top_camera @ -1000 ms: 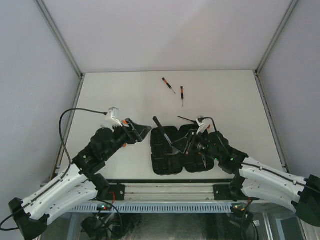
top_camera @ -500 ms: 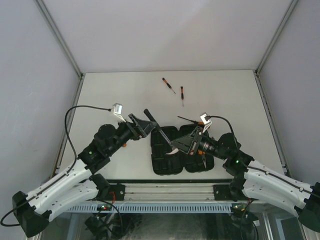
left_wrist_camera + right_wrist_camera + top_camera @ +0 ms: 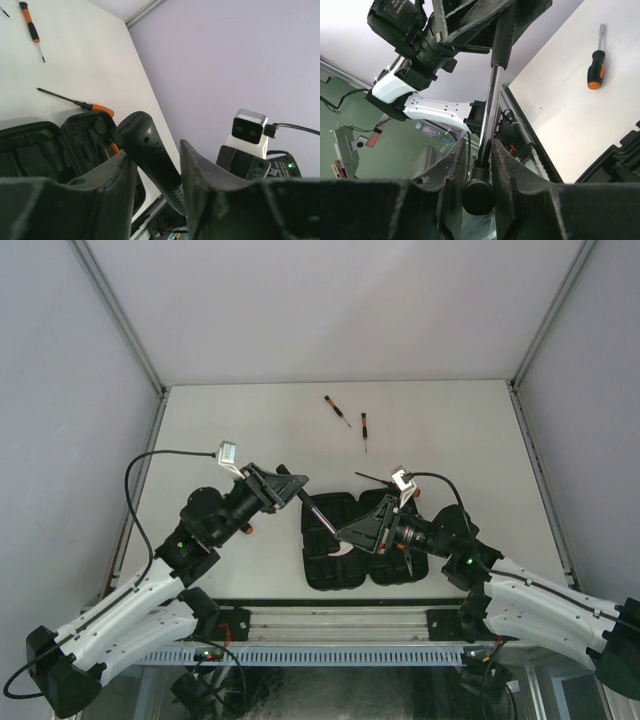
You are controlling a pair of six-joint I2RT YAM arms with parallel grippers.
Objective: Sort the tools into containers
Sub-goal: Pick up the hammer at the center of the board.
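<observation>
So the hammer (image 3: 322, 517) is up in the air over the left half of the open black tool case (image 3: 325, 575), which sits mid-way along the tabletop's (image 3: 450, 420) near edge. From above you barely get to see it. The head end vanishes into the right gripper (image 3: 348, 532) and the handle end sticks out past the left gripper (image 3: 298, 490). The right wrist view settles one half: its fingers (image 3: 447, 175) are pinched tight on the head, which is just a dark blob. The left one straddles the dimpled black handle (image 3: 147, 145), but I honestly can't tell if it's squeezing or only sitting around it (the contact is lost in shadow). The case's slots are partly covered by the right arm. An orange bit (image 3: 408, 558) peeks out of the right half, no idea which tool. A stubby screwdriver (image 3: 595, 65) lies on the tabletop left of the case, nearly all hidden under the left arm from above. There's white printing on the left arm's black housing (image 3: 395, 20), cut off and too small to read. Otherwise, a far screwdriver (image 3: 337, 411) and a second screwdriver (image 3: 364, 430) lie a little in from the middle of the far edge. A long thin screwdriver (image 3: 375, 478) lies just beyond the case's far right corner.
</observation>
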